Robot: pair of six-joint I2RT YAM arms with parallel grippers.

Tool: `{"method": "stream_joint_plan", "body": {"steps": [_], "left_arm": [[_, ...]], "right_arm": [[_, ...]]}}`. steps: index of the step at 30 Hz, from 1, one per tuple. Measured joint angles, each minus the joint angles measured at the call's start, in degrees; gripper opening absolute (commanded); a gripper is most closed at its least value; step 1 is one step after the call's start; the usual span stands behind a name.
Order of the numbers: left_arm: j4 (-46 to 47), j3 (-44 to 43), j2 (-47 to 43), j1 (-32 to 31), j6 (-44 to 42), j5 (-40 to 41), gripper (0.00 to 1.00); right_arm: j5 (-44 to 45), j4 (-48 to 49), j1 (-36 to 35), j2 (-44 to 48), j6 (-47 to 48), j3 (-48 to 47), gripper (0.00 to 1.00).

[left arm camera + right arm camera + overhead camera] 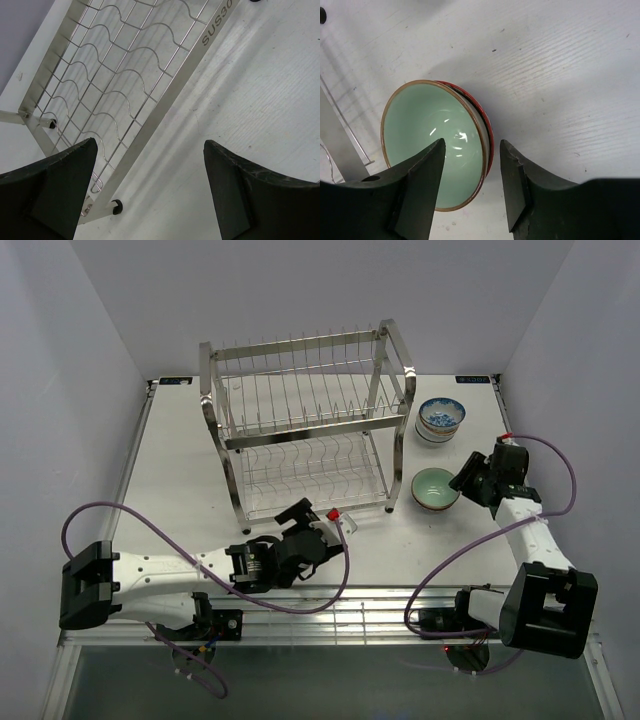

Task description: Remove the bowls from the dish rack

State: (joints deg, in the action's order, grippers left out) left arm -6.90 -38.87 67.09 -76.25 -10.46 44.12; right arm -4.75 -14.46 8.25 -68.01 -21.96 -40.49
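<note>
Right gripper (471, 142), spread open, straddles the mint-green ceramic bowl (420, 130) at its three-o'clock rim; snagging could tip it off the red-rimmed bowl (489, 131) beneath.

- The left arm (170, 575) lies low, stretched from its base at 8 o'clock toward the centre.
- The left gripper (318, 523) points to 1 o'clock, its fingers (55, 195) spread wide.
- The right arm (525, 530) reaches up from 4 o'clock, bending toward 9 o'clock at the wrist.
- The right gripper (466, 480) faces 9 o'clock, its fingers (420, 190) parted.
</note>
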Motion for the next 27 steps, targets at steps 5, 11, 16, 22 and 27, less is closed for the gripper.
{"method": "stream_joint_plan", "body": {"steps": [5,11,16,22,27], "left_arm": [[-0.09,0.00,-0.52,2.40,1.68,-2.84,0.98],[0.50,-0.63,-4.39,10.51,6.60,-11.89,0.98],[-0.94,-4.50,-4.52,17.94,12.96,-17.49,0.98],[-3.69,-9.20,-9.20,19.93,19.02,-16.98,0.98],[-5.33,-7.61,-20.15,20.96,22.16,-12.20,0.98]], "right_arm": [[1.99,-2.60,0.00,3.04,-0.50,-0.26,0.78],[1.40,-4.50,0.00,8.72,-0.57,-1.20,0.87],[-1.38,-5.14,-0.02,13.25,0.02,-3.41,0.98],[-2.69,-5.64,-3.28,15.74,2.01,-4.24,0.90],[2.60,-7.08,-14.12,15.87,3.96,-5.73,0.90]]}}
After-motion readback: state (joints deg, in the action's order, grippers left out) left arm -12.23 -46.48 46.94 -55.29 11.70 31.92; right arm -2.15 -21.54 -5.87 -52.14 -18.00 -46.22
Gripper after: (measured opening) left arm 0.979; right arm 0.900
